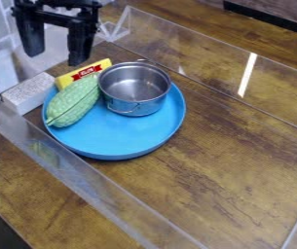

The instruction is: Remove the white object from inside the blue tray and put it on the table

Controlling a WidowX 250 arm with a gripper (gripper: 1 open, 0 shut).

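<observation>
- Apparently the gripper (55,49) is hovering with its jaws standing wide apart, and nothing is showing between them.
- Just below the jaws, on the side away from the bowl, the white block (31,92) is lying beside the tray's rim; it is seemingly sitting outside on the table, though its contact with the rim is staying hard to judge.
- Below the jaws, toward the bowl, the yellow box (82,73) is leaning close, so the next move is needing a path to it.
- A little lower, the green cob (73,101) is resting in the blue tray (121,144), while the steel bowl (135,88) is sitting farther across.
- Farthest from the jaws, the brown table (236,160) is stretching past the tray.
- Grasping is still to come, so the arm is best served by lowering onto the yellow box, keeping its fingers spread and avoiding a nudge to the block.
</observation>
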